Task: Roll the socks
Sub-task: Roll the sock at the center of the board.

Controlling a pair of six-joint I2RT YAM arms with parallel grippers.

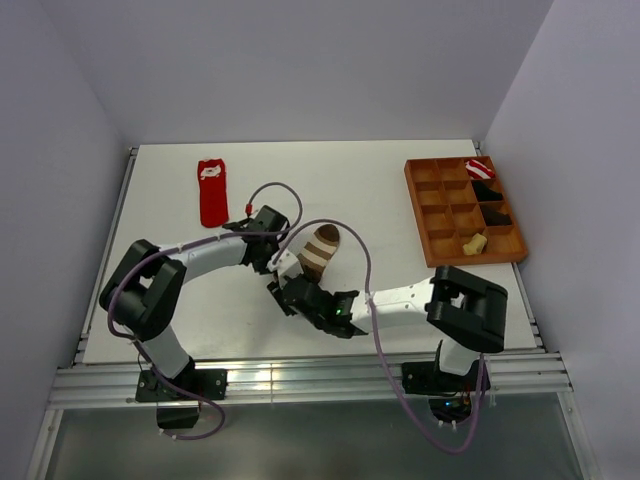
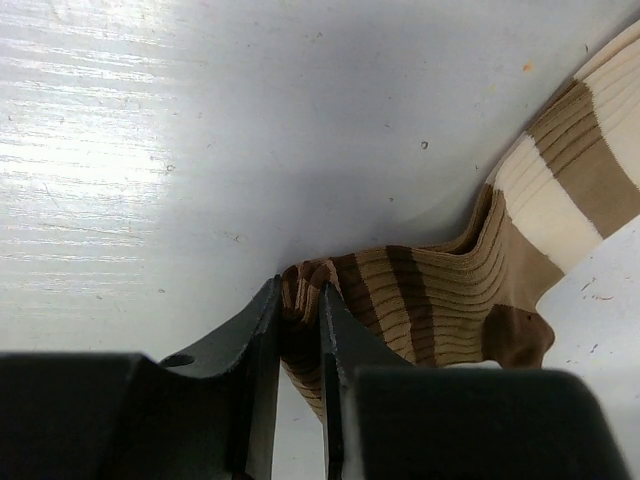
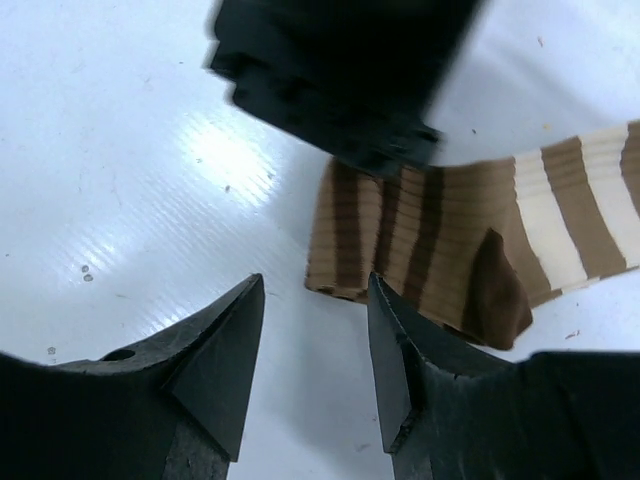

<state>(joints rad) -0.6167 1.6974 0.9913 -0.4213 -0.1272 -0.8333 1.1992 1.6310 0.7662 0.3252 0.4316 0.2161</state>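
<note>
Striped brown-and-tan sock point(image 1: 321, 250) lies at the middle of the worktop point(image 1: 400, 190), its folded end pinched between the nearly closed jaws of the left end effector point(image 2: 298, 300). Right end effector point(image 3: 315, 295) stands half open and empty just beside that fold. Rolling tightly likely needs a firm left pinch while the right tucks the fold over.
</note>
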